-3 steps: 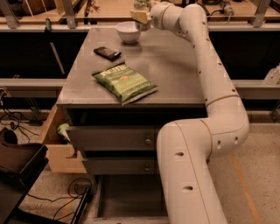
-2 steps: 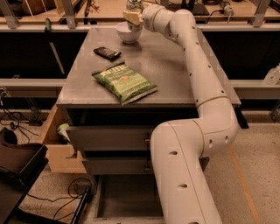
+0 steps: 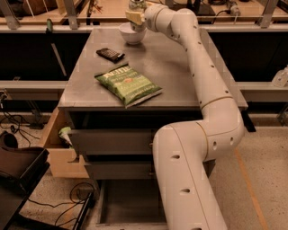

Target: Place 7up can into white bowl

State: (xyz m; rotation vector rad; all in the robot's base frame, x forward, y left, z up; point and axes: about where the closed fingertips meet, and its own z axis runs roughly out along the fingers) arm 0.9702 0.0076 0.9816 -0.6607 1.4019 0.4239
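Grey metal table [image 3: 180, 76] fills the middle of the frame, with railings and clutter behind it. At the top edge, the pale fingers [image 3: 133, 16] pinch the 7up can [image 3: 136, 5], and the gripper [image 3: 135, 18] hangs directly above the white bowl [image 3: 132, 35], can not yet inside. A second ago gripper and can were right of the bowl; they have since slid left over it. I count one can, one bowl, one green chip bag [image 3: 128, 84] and one dark flat object [image 3: 110, 54]. The white arm [image 3: 198, 58] rises from lower centre, bends at the right, then reaches up-left across the table.
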